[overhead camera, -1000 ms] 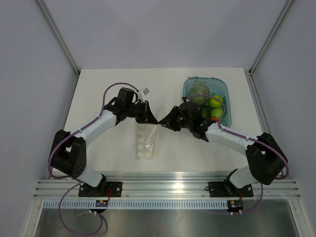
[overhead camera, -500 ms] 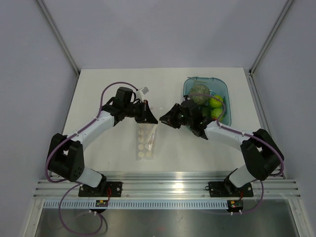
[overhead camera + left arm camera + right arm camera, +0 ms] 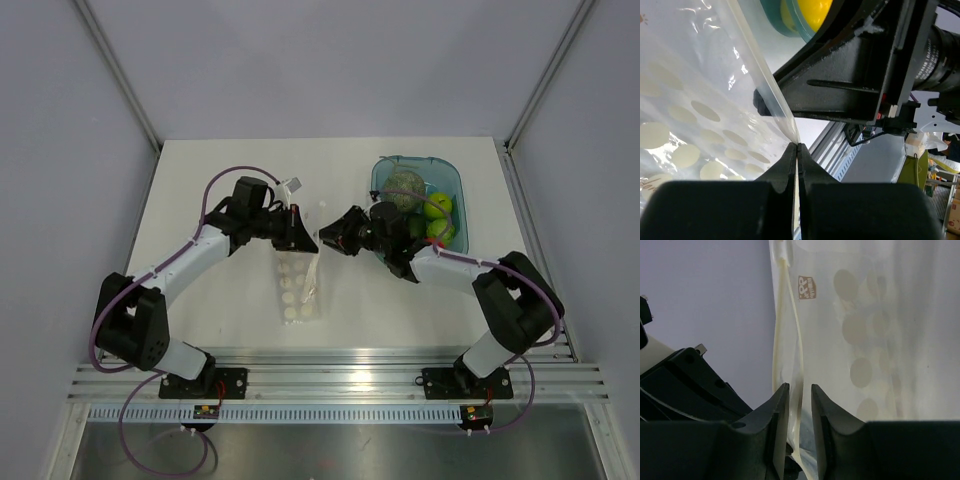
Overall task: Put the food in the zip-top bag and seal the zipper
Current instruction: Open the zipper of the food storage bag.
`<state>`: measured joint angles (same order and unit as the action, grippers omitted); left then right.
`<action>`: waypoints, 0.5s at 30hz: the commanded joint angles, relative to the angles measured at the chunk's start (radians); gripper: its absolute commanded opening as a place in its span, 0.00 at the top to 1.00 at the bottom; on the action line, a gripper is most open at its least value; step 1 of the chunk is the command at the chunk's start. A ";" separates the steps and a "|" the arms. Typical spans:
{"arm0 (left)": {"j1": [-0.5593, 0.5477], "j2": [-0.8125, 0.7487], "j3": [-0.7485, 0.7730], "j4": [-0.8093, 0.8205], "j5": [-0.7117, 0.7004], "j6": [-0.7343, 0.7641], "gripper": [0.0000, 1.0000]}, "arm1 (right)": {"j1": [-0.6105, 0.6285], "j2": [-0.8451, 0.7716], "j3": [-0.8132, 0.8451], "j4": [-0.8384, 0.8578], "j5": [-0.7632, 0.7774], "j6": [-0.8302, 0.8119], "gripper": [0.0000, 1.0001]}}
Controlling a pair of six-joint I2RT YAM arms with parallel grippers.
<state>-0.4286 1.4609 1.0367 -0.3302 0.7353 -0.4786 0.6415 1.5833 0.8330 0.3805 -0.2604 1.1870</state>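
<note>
The zip-top bag [image 3: 298, 287], clear with cream dots, hangs between the arms, its mouth end raised at the far side. My left gripper [image 3: 303, 238] is shut on the bag's mouth edge [image 3: 797, 146]. The zipper [image 3: 771, 90] runs up from its jaws. My right gripper [image 3: 331, 238] faces it closely, open by a narrow gap. The zipper strip [image 3: 801, 352] hangs between its jaws [image 3: 800, 390], and the dotted bag [image 3: 865, 330] is behind. The food lies in the blue tray [image 3: 452, 178]: a grey-green ball [image 3: 403, 187] and bright green pieces [image 3: 437, 206].
The blue tray stands at the back right, just behind my right wrist. My two grippers are almost touching over the bag's mouth. A small white piece sits on my left wrist. Grey walls enclose the white table [image 3: 200, 200].
My right gripper has moved left and slightly back, up to the bag's mouth. My left gripper has barely moved, with the bag's edge still in it.
</note>
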 commanded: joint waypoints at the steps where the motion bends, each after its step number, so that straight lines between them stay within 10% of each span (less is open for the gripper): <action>1: -0.001 -0.039 -0.013 -0.009 0.035 0.029 1.00 | -0.013 0.050 -0.012 0.219 -0.091 0.103 0.69; 5: -0.001 -0.047 -0.017 -0.009 0.029 0.031 1.00 | -0.011 0.083 -0.006 0.239 -0.108 0.112 0.78; 7: -0.002 -0.048 -0.015 -0.015 0.030 0.037 1.00 | -0.011 0.076 -0.009 0.226 -0.102 0.103 1.00; 15: 0.022 -0.077 -0.001 -0.079 -0.007 0.072 1.00 | -0.013 -0.060 0.127 -0.286 0.134 -0.185 1.00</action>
<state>-0.4240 1.4425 1.0245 -0.3794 0.7277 -0.4362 0.6338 1.6169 0.8608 0.3134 -0.2771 1.1625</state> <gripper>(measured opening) 0.004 0.011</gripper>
